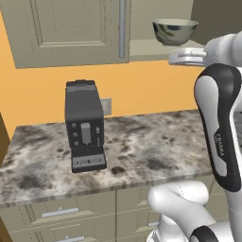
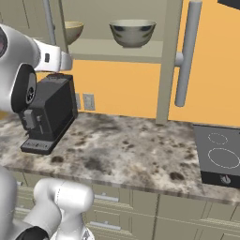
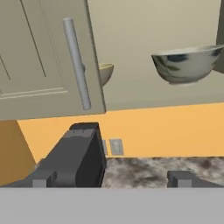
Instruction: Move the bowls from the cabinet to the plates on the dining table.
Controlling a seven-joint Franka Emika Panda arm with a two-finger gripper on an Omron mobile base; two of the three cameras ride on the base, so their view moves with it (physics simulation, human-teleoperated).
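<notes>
Gripper sitting wide open w/ nothing held, grey bowl resting on cabinet shelf up and right of it, tan bowl peeking from behind door, coffee machine standing just below.

The arm is built of glossy white rounded shells; dark grey, near-black bands wrap its joints; one long dark panel carries small pale lettering along its length; the finger tips are small, dark, square-ended blocks.
</notes>
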